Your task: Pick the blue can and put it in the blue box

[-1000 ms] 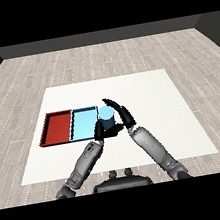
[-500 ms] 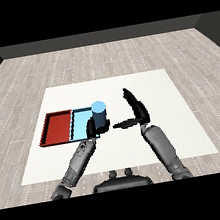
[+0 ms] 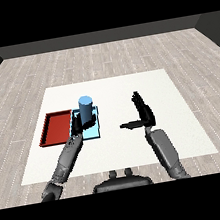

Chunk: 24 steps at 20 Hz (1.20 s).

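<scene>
Head view: left hand [image 3: 82,123] curls round blue can [image 3: 86,108] over blue tray [image 3: 95,130]; right hand [image 3: 143,112], fingers spread, idles mid-frame; releasing off-level risks toppling it

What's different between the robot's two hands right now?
The left hand is curled round the blue can over the light blue tray; the right hand holds nothing, its fingers straight. The left is over the tray, the right over bare table. Both are black on grey forearms.
</scene>
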Available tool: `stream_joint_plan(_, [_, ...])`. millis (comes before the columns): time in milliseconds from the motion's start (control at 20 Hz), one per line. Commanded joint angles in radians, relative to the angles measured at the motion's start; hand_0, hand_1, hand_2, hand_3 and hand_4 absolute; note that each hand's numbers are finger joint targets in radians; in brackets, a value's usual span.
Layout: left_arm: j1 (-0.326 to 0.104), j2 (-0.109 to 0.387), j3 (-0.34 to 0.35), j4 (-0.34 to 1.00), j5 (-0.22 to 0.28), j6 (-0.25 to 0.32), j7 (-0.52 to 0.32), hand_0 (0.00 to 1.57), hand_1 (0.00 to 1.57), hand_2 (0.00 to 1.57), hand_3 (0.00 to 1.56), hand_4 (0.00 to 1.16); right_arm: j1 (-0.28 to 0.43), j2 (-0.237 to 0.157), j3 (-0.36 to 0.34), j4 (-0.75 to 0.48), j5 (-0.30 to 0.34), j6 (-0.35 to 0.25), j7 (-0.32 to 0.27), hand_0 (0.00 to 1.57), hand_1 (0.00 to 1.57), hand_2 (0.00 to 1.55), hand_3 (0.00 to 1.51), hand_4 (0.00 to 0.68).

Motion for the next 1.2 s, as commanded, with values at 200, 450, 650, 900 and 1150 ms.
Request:
stream_joint_plan(200, [-0.09,0.117,0.027,0.254,-0.1,0.012,0.185,1.57,1.57,1.57,1.48,1.06,0.029,0.014,-0.005,-0.027,-0.025,-0.006,0.023,0.0,0.0,0.0,0.0,0.0])
stream_joint_plan(450, [-0.2,0.145,-0.083,0.474,-0.278,0.075,0.369,0.58,0.58,0.5,0.3,0.91,0.013,-0.013,-0.073,0.044,-0.04,-0.003,-0.015,0.0,0.0,0.0,0.0,0.0])
stream_joint_plan(650, [-0.3,0.13,-0.09,0.664,-0.318,0.004,0.401,0.7,0.7,0.57,0.27,0.88,0.061,0.002,-0.079,0.115,-0.054,0.023,-0.094,0.0,0.0,0.0,0.0,0.0])
stream_joint_plan(900, [-0.379,0.012,-0.076,0.871,-0.332,-0.014,0.472,1.22,1.22,1.03,0.0,0.79,0.016,-0.022,-0.135,0.136,-0.087,0.026,-0.054,0.0,0.0,0.0,0.0,0.0])
stream_joint_plan(1150, [-0.383,-0.032,0.006,0.918,-0.258,-0.077,0.489,1.03,1.03,0.89,0.0,0.82,0.019,-0.031,-0.156,0.17,-0.103,0.044,-0.065,0.0,0.0,0.0,0.0,0.0])
